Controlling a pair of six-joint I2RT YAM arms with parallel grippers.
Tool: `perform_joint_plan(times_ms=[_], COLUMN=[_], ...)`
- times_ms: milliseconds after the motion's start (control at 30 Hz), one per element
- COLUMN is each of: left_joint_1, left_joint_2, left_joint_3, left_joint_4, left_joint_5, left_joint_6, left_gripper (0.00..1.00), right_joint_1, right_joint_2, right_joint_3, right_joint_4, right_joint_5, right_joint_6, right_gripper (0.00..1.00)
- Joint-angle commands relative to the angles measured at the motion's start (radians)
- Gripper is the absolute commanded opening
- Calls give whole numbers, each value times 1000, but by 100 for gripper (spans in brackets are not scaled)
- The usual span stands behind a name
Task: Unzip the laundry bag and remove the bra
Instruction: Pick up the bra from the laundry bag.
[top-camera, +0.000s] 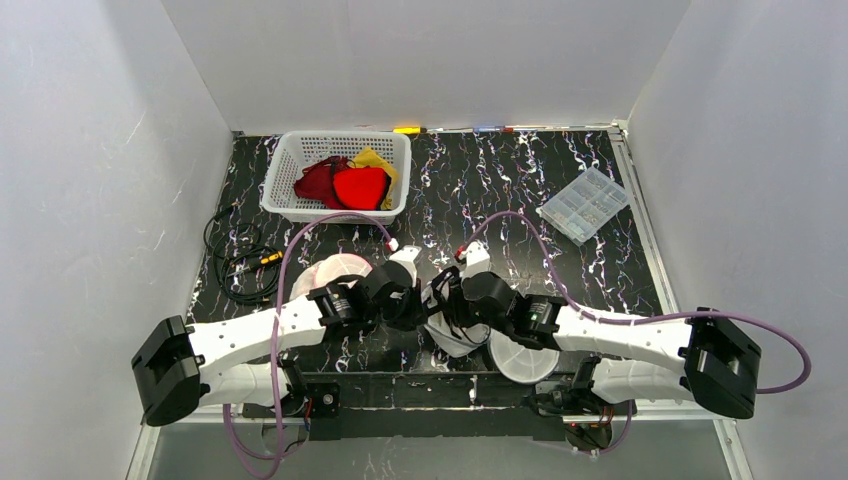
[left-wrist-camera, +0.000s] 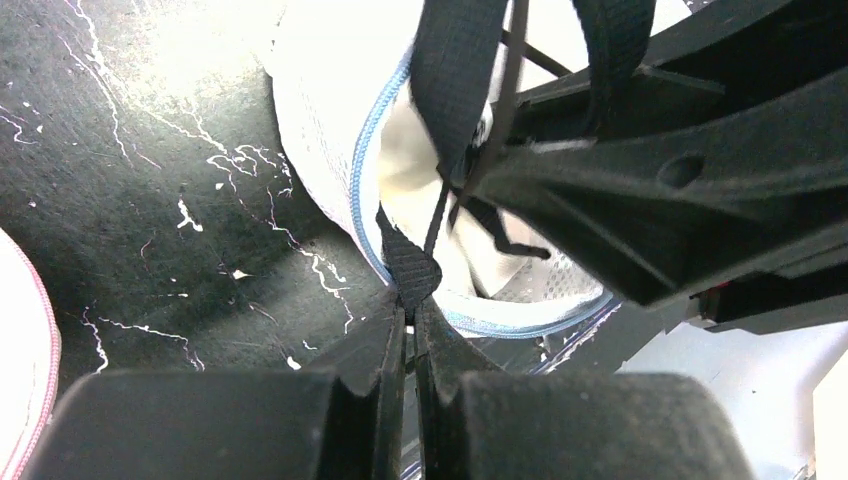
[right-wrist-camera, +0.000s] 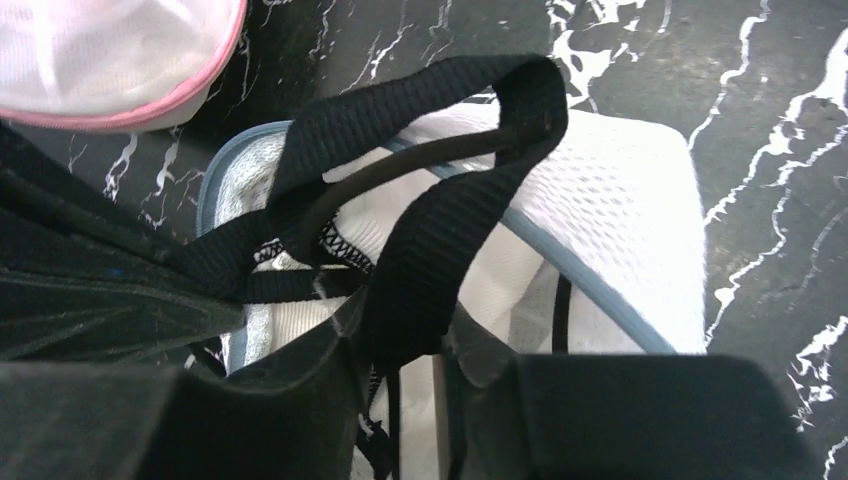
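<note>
The white mesh laundry bag with blue-grey zip trim lies open between both arms, under them in the top view. My left gripper is shut on a small black tab at the bag's zip edge. A wide black bra strap loops up out of the opening. The strap runs down between the fingertips of my right gripper, which are closing on it. Pale cloth shows inside the bag. From above, the left gripper and right gripper nearly touch.
A pink-trimmed white bag lies just behind the left arm. Another white round bag lies under the right arm. A white basket with red and yellow clothes stands at the back left, a clear plastic box at the back right, and a coiled black cable at the left.
</note>
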Motion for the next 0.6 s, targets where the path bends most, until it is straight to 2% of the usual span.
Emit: perform_joint_plan(times_ms=[0,200,333,567], left_joint_1=[-6,-6,-6,-6], left_joint_2=[-43,-47,-34,-42], left_joint_3=[-20,-51,-71,-95], left_joint_4=[-27,-36,-30,3], left_joint_5=[-5,-26,-30,-19], left_joint_6=[6,5,6,4], left_gripper=[0,0,0,0], right_joint_1=[1,1,0,2], right_joint_2=[-39,-142,-196,-259], right_joint_3=[36,-6,-19,-5], right_joint_4=[-50,-80,-95,-37], right_joint_5=[169,175,104,-148], right_joint_6=[26,20,8,-43], right_gripper=[30,31,36,74])
